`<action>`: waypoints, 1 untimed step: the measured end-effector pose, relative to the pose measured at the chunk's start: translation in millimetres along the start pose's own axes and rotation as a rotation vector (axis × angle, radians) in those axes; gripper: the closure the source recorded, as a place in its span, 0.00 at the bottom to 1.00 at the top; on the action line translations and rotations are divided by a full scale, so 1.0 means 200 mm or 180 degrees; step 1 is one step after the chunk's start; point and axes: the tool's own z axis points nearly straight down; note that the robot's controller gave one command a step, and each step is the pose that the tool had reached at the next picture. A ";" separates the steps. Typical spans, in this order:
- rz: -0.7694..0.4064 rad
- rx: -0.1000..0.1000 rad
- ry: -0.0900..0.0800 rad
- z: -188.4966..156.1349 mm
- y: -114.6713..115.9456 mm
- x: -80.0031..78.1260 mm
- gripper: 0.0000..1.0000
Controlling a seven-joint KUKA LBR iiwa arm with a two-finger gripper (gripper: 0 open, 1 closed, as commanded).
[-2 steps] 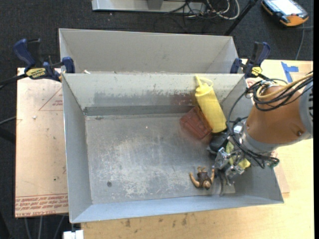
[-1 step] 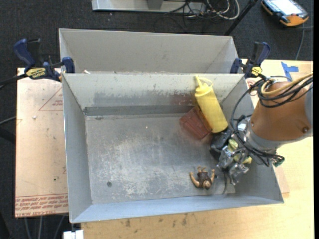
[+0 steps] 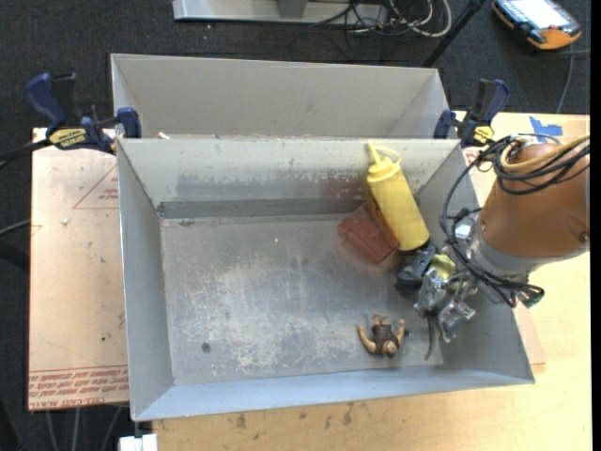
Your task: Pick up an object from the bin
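Note:
My gripper [image 3: 441, 329] hangs low in the bin's near right corner, its thin dark fingers pointing down with a small gap and nothing between them. A small brown figure [image 3: 382, 334] lies on the floor just left of the fingers, apart from them. A yellow squeeze bottle [image 3: 395, 202] leans against the right wall further back, and a reddish-brown block [image 3: 367, 234] lies beside its lower end. A small dark object [image 3: 410, 269] sits by the wrist, partly hidden.
The arm with its orange cover and cables reaches over the bin's right rim. The sloping right wall stands close to the fingers. The bin's left half and middle floor are bare grey metal.

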 end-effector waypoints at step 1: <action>0.0002 0.0011 -0.0008 -0.06 0.00 0.00 1.00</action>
